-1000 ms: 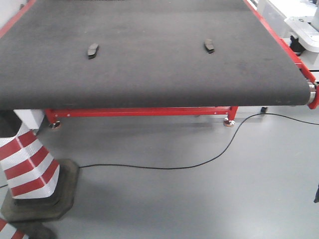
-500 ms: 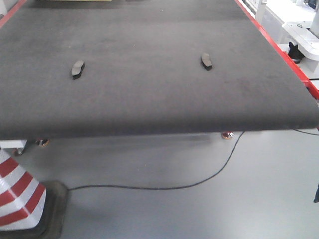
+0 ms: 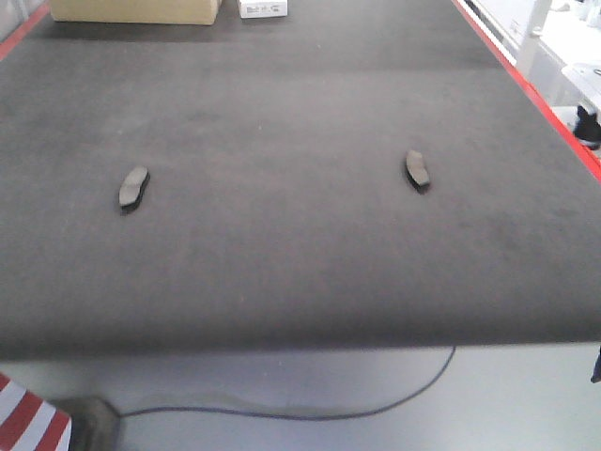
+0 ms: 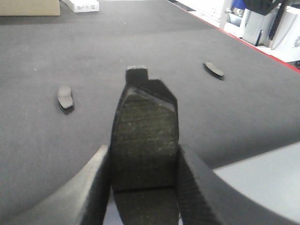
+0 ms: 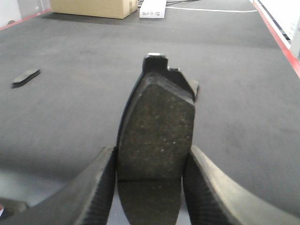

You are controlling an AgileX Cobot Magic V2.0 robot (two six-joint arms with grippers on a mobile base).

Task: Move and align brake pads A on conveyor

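nearest in each wrist view is a brake pad pinched upright between ribbed fingers: the left gripper [image 4: 143, 187] is clamped on one pad [image 4: 145, 145], the right gripper [image 5: 150, 187] on another pad [image 5: 157, 136], each held by its long edges with the end tab pointing to 12 o'clock. both hang over the near edge of the conveyor [image 3: 300, 282], not yet set down. these pads look stiff, dense and flat, with a gritty face that should not slip against the ribbed rubber; the long edges look like the sound place to hold, since the tabs are small.

further out, two more pads lie flat on the belt, well apart: the left-lying pad [image 3: 133, 187] at about 10 o'clock and the right-lying pad [image 3: 418, 170] at about 2 o'clock in the front view, each skewed a little, so they are probably not yet in line.

at the far end, 12 o'clock, sit a cardboard box [image 3: 136, 10] and a small white box [image 3: 263, 8], clear of the pads. a black cable [image 3: 310, 412] runs on the floor below. nothing seems to block the belt between.
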